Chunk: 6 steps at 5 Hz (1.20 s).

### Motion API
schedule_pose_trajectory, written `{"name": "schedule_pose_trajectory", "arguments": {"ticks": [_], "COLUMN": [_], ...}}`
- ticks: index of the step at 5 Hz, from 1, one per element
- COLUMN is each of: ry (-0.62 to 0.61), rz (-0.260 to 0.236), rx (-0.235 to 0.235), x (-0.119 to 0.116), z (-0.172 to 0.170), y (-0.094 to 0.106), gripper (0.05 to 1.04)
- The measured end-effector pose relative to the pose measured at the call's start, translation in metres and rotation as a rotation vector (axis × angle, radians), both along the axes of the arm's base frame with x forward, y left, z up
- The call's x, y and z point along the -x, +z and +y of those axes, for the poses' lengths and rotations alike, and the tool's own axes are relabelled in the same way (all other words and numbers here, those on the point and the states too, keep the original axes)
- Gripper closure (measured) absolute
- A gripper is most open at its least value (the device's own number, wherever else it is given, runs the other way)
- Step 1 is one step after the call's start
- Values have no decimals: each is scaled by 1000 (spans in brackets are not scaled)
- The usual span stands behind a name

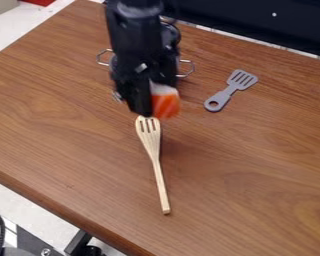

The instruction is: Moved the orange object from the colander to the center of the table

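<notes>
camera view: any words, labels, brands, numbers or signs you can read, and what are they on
No readable text.
Wooden turner, gray turner, table: no lettering visible.
Dark panel: a small white dot, not readable as a character.
Black arm, orange object: pale marks, too blurred to read.

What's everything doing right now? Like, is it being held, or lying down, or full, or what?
Orange and white piece: held, above the table.
Robot hand: closed on that piece.
Colander: on the table, mostly hidden behind the arm; can't tell whether it's empty.
Wooden spatula: lying on the table, slotted end toward the hand.
Gray spatula: lying on the table, not held.
</notes>
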<state>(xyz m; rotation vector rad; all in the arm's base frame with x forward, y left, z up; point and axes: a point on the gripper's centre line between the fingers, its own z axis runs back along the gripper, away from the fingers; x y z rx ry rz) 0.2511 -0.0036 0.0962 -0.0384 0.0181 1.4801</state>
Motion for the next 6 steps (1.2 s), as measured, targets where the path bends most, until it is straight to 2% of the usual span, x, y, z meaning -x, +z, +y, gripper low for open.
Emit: {"name": "schedule_pose_trajectory", "arguments": {"ticks": [2, 3, 4, 5, 6], "ry": [35, 38, 41, 51, 61], "rz": [-54, -67, -91, -79, -103], "rx": [-43, -99, -109, -117, -107], "x": [0, -2, -17, -37, -53], "z": [-41, -53, -57, -61, -61], "y": [-16, -27, -27, -32, -31], "gripper": [483, 483, 483, 483, 483]}}
